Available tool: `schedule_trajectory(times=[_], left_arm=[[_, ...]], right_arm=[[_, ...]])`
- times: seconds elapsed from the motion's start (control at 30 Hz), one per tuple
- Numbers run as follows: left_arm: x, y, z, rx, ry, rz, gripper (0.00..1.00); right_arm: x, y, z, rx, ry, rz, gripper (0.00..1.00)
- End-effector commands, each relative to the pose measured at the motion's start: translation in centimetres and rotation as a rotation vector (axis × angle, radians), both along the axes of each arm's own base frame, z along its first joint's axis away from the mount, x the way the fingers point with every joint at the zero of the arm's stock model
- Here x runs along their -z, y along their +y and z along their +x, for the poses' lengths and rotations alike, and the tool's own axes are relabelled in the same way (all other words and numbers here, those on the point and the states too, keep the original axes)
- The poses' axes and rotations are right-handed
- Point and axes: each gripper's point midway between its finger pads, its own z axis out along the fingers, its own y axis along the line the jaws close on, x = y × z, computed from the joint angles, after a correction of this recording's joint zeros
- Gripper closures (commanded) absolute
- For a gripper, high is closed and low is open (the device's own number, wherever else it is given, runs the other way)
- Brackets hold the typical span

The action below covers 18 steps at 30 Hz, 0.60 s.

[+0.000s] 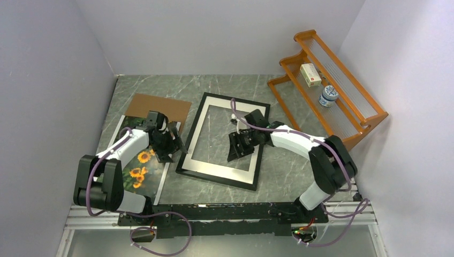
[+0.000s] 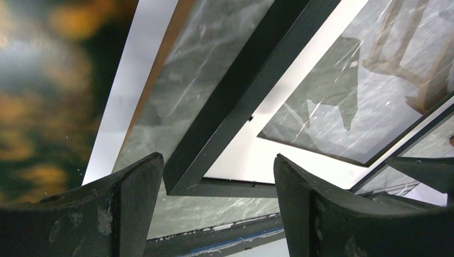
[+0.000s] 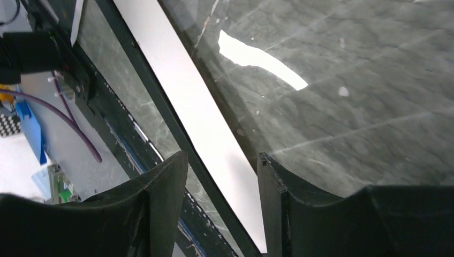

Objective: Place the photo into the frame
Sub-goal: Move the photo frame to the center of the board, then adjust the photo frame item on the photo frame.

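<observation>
Black gripper fingers fill the bottom of both wrist views. We note the left gripper [image 2: 217,166] released, jaws wide, with the near-left corner of the large thin-edged black picture frame [image 2: 241,101] showing in the gap, not pinched as far as we can see. The right gripper [image 3: 222,160] hovers over the clear pane by the frame's white mat strip, jaws apart but narrower, nothing seen between them.

From above, the frame lies flat mid-desk, slightly skewed. The flat sunflower print on dark green foliage, the photo [image 1: 138,174], lies on the grey-green marbled desk [image 1: 289,171] to the left of the frame, just beside its left side, long axis running near-to-far, roughly parallel to that side. We judge that the coming move turns on this: the photo sits to the left of and nearer than the left gripper, and the left arm is clearly the closer one.

- In the way: the left arm's own forearm crosses over the photo's far part.
- The plain brown backing board [image 1: 160,107] lies at the far left, beyond the photo; whether they touch, we cannot tell.
- The orange wooden rack [image 1: 332,80] stands far right, well apart.
</observation>
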Motion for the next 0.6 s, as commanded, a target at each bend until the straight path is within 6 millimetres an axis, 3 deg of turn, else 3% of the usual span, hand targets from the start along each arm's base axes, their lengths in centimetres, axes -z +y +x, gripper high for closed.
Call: schedule_trajectory(times=[0.0, 0.27, 0.57], left_arm=[[-0.4, -0.5, -1.6, -0.006, 0.027, -0.041, 0.2], [-0.1, -0.4, -2.1, 0.011, 0.035, -0.039, 0.2], [0.5, -0.6, -2.5, 0.015, 0.048, -0.052, 0.2]], right_arm=[[-0.1, 1.8, -0.9, -0.118, 0.022, 0.031, 0.46], [1.7, 2.1, -2.3, -0.184, 0.094, -0.011, 0.48], [2.9, 2.3, -2.3, -0.199, 0.092, -0.045, 0.49]])
